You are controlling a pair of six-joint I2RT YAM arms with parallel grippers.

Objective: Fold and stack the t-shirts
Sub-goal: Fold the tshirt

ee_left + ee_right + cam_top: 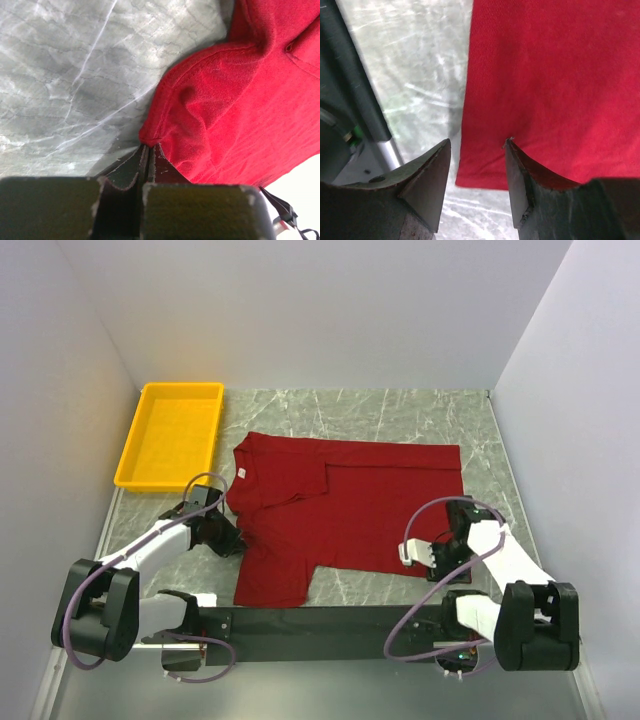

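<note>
T-shirt [370, 500] lies flat on the table [400, 410], just beside the yellow tray [140, 440].
Left pincer [150, 147] pinches its shoulder edge by the collar; right pincer [477, 147] hangs spread over the hem farthest from the tray.

I count one dark red t-shirt [350, 510], and on it one small white neck label [243, 473]. There is one yellow tray [175, 435], one grey marbled table [400, 410] and one long black base bar [330, 630]. The robot arms are two: one left arm [150, 545] and one right arm [510, 555]. The grippers are also two, the left gripper [148, 150] and the right gripper [477, 145], and each one has two fingers, so four fingers together.
</note>
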